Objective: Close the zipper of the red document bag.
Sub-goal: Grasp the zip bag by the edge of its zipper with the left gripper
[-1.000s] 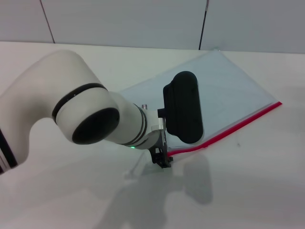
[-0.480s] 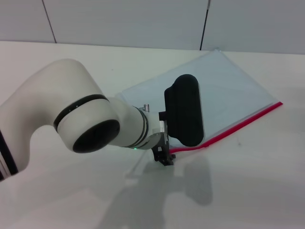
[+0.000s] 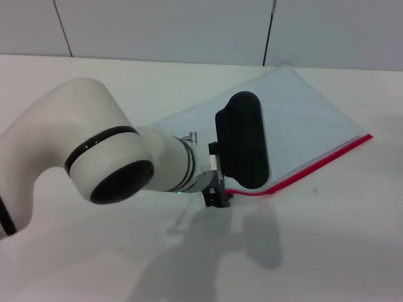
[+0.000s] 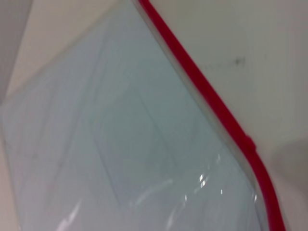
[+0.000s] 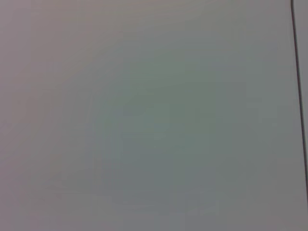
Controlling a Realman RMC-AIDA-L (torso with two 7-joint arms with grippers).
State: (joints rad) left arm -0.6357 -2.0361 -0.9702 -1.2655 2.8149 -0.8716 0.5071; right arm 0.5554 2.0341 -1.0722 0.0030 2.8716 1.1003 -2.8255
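Note:
The red document bag (image 3: 302, 123) lies flat on the white table, a translucent pale-blue pouch reaching toward the back right. Its zipper (image 3: 315, 165) is a thin red strip along the near long edge, running from the right corner to the near-left corner. My left gripper (image 3: 217, 198) is down at that near-left end of the zipper, in view just below and left of the black wrist housing (image 3: 242, 141). The left wrist view looks closely at the bag (image 4: 120, 134) and the zipper (image 4: 211, 101), with a small bump on the strip. My right gripper is out of view.
The white table (image 3: 327, 251) extends in front and to the right of the bag. A grey panelled wall (image 3: 189, 25) stands behind the table. My bulky left arm (image 3: 107, 163) covers the left middle of the head view. The right wrist view holds only a plain grey wall (image 5: 144, 115).
My left gripper has shifted slightly away from me, up to the near-left end of the red strip. The forearm has turned a little. The bag lies almost as before.

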